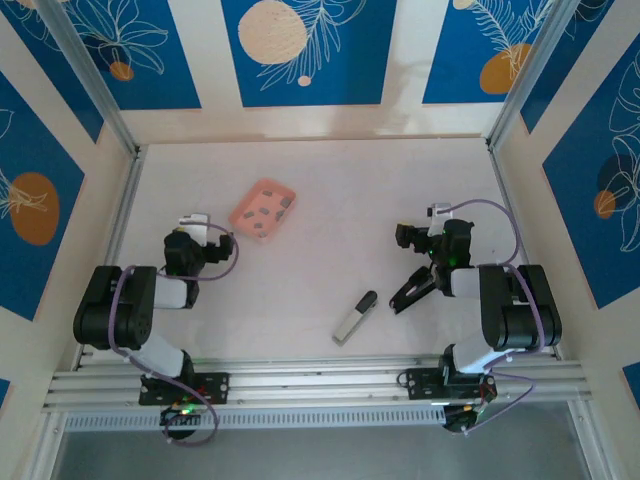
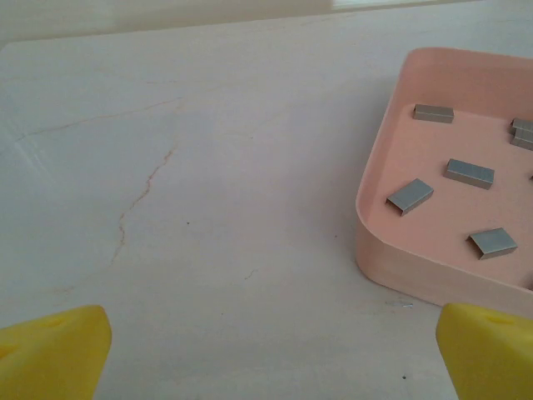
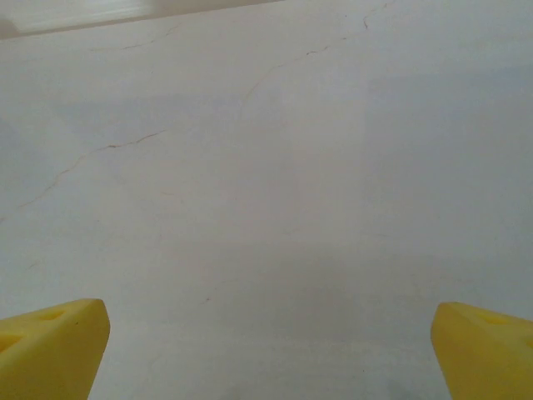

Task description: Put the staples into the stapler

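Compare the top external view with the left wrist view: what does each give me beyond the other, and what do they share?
Top external: the stapler lying on the table near the front edge, the right gripper open to its right without touching it, and the blue patterned walls.
Left wrist: the left gripper with its yellow fingertips spread wide, and a hairline crack in the table.
Both: the pink tray holding the loose staples, resting on the table.
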